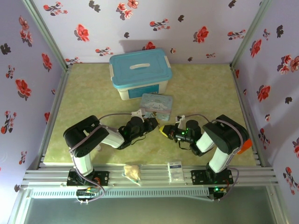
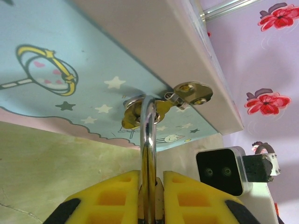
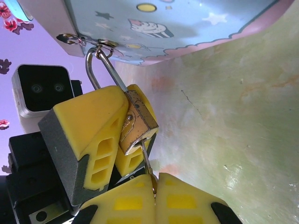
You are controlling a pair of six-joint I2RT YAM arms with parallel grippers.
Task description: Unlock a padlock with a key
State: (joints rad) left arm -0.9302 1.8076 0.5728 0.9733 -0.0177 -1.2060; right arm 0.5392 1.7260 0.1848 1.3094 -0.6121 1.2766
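— Lilac walls [image 1: 196, 18] with red flowers are closing in the pale green desk [image 1: 205, 93]. Where is the padlock sitting?

— The padlock [image 3: 139, 122] is hanging from the hasp [image 3: 108, 44] at the front of the light-blue cartoon tin [image 1: 156, 103], between the two grippers.

— Which way is it pointing?

— Seen from the right wrist, its long axis is running on a slant: the shackle [image 3: 113, 74] is reaching up and left through the hasp, and the body's base is facing down toward the right gripper [image 3: 154, 196].

— How is it looking?

— Small and brass-gold, with a thin silver shackle.

— And the jaws?

— The left gripper [image 2: 149, 196] is pinching the padlock's body between its yellow jaws. The right jaws are pressing together on the key [image 3: 146, 161], whose slim silver shaft is pointing up at the lock's base; how deep it is sitting cannot be told.

— What is crowding it?

— The tin is overhanging it, a blue-lidded storage box [image 1: 140, 72] is standing behind the tin, and a beige bundle [image 1: 132, 171] and a small white box [image 1: 175, 170] are lying on the front rail [image 1: 154, 173].
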